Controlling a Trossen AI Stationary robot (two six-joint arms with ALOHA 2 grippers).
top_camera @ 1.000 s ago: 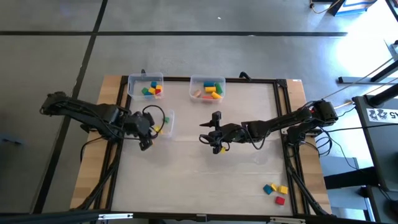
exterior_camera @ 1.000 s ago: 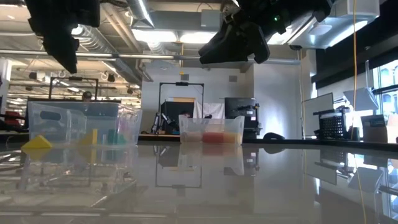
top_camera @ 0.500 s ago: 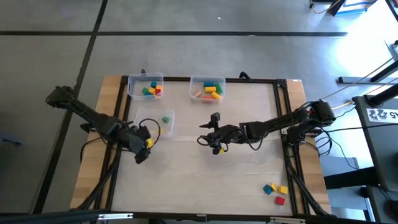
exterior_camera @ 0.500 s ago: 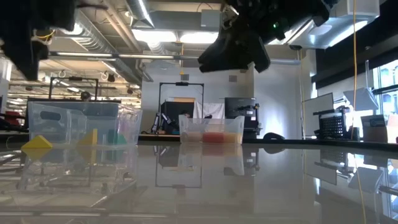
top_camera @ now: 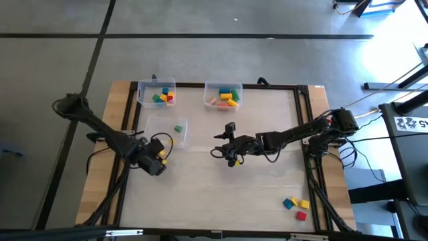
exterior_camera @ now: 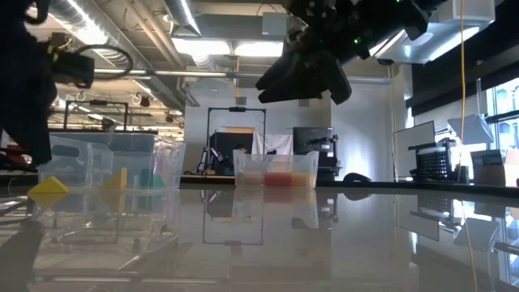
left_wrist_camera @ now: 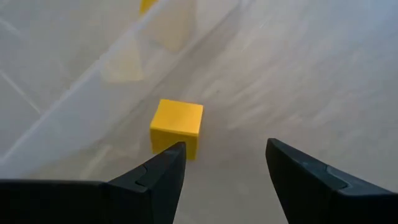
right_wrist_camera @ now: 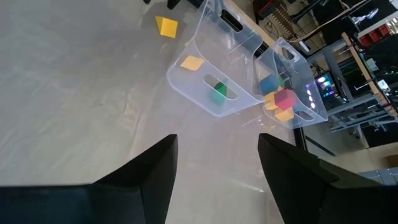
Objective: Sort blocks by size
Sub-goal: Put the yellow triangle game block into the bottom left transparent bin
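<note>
1. Overhead, a pale work table [top_camera: 221,194] with a dark frame carries three clear plastic bins; the near-left bin [top_camera: 167,130] serves as the landmark for every place given below.

2. Inside the near-left bin lie a green block [top_camera: 178,128] and, by its near wall, a yellow piece [top_camera: 170,140].

3. Beyond this bin, against the table's far edge, sits a second bin [top_camera: 156,94] with red, green, yellow and blue blocks.

4. To the right of that one stands a third bin [top_camera: 223,94] with blue, yellow, green and tan blocks.

5. Just outside the near wall of the near-left bin, the left gripper [top_camera: 156,161] hovers low over the table, its two dark fingers [left_wrist_camera: 155,180] spread apart and holding nothing.

6. A yellow block [left_wrist_camera: 177,126] rests on the table right beside that bin's wall, just ahead of the spread fingers and not touching them.

7. Well to the right of the near-left bin, near the table's middle, the right gripper [top_camera: 231,155] hangs above the surface with its fingers [right_wrist_camera: 140,171] apart; nothing shows between them.

8. Far from the near-left bin, at the table's near right corner, four loose blocks [top_camera: 295,206] lie together: one blue, two yellow and one red.
</note>
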